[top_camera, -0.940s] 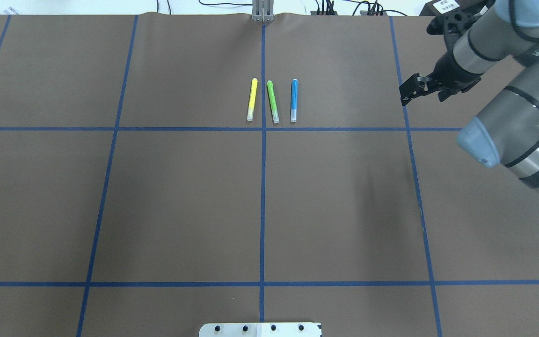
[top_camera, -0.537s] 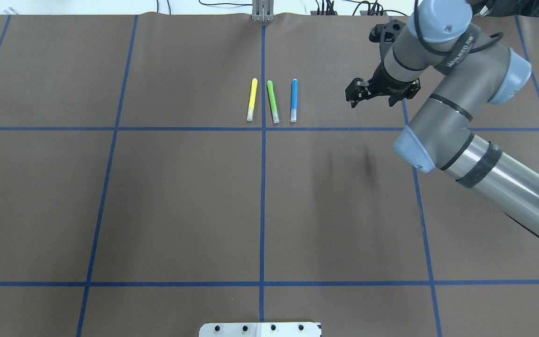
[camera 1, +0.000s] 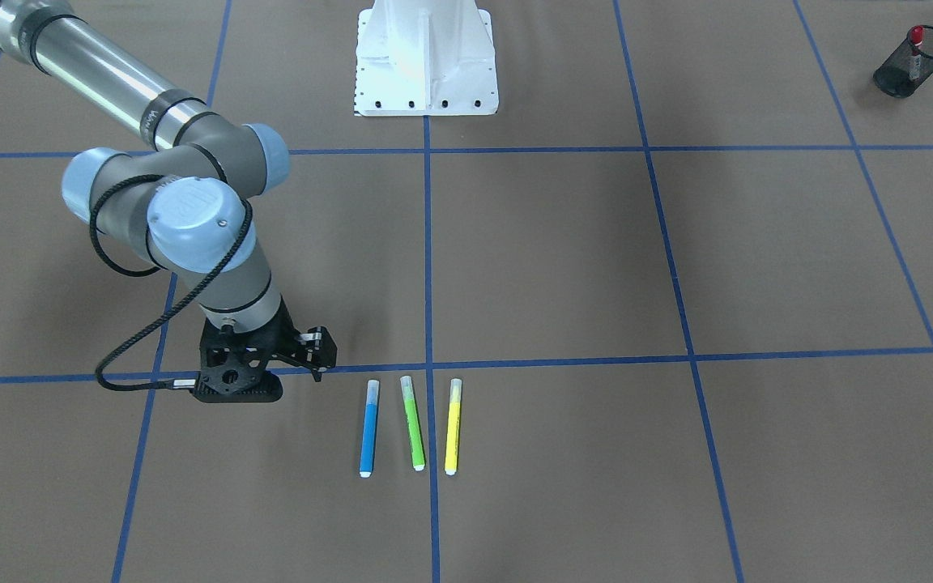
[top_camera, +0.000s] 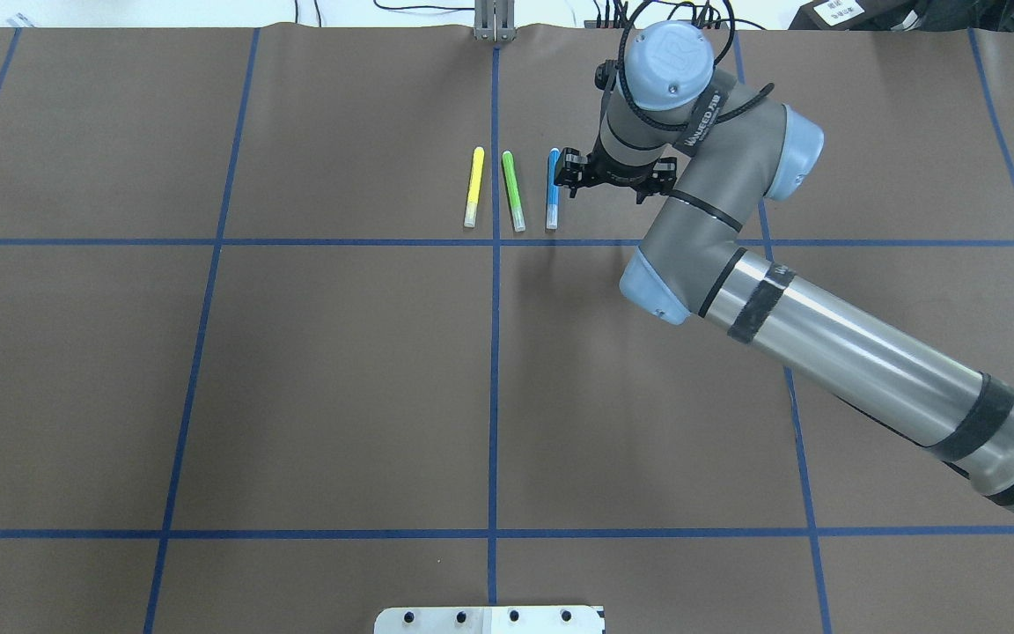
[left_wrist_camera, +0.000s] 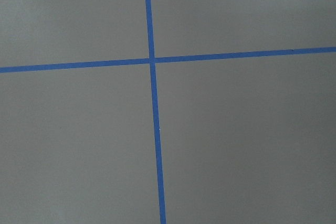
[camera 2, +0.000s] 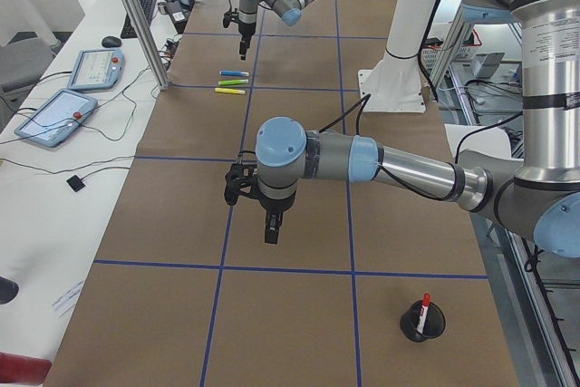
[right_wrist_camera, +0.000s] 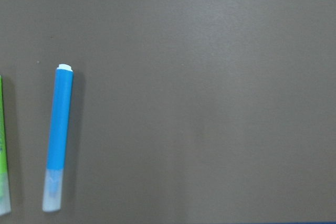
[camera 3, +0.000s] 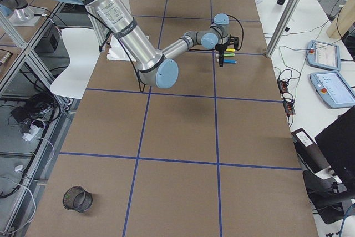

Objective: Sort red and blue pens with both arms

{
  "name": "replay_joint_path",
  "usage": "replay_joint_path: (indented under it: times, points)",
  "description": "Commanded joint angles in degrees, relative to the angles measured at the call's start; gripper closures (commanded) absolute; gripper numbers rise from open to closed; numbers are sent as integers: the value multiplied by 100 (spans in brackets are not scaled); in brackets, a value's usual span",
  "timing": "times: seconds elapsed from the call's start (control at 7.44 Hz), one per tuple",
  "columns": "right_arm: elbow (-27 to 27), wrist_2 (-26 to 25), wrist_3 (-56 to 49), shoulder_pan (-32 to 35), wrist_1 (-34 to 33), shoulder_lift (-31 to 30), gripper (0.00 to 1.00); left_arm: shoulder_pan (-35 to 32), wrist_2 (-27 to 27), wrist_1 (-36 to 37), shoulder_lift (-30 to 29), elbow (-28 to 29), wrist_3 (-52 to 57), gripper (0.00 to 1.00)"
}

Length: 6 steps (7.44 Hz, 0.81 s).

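The blue pen (top_camera: 553, 189) lies flat on the brown mat, rightmost of a row of three markers, and also shows in the right wrist view (right_wrist_camera: 59, 135). My right gripper (top_camera: 569, 173) hangs open just to the pen's right, holding nothing; in the front view the right gripper (camera 1: 322, 355) sits left of the blue pen (camera 1: 368, 429). The red pen (camera 1: 914, 34) stands in a black mesh cup (camera 1: 912, 61) on my left side. My left gripper (camera 2: 272, 228) hovers over bare mat and shows only in the left side view, so I cannot tell its state.
A green marker (top_camera: 513, 191) and a yellow marker (top_camera: 473, 187) lie parallel to the left of the blue pen. Another black mesh cup (camera 3: 76, 198) stands near my right end. The white pedestal (camera 1: 426, 65) is at my base. Blue tape lines grid the mat.
My right arm has swung left from the table's far right corner until its gripper is beside the blue pen. The three markers have not moved.
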Motion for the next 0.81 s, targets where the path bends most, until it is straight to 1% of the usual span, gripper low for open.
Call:
replay_joint_path:
  times: [0.0, 0.13, 0.4, 0.54, 0.67]
  points:
    - [-635, -432, 500, -269, 83, 438, 2, 33, 0, 0, 0, 34, 0, 0]
    - [-645, -442, 614, -279, 83, 439, 8, 33, 0, 0, 0, 34, 0, 0]
    - [-663, -625, 676, -366, 74, 474, 29, 42, 0, 0, 0, 34, 0, 0]
    - [-654, -635, 685, -375, 74, 483, 32, 42, 0, 9, 0, 34, 0, 0]
    - [-706, -635, 685, -384, 83, 544, 32, 33, 0, 9, 0, 34, 0, 0]
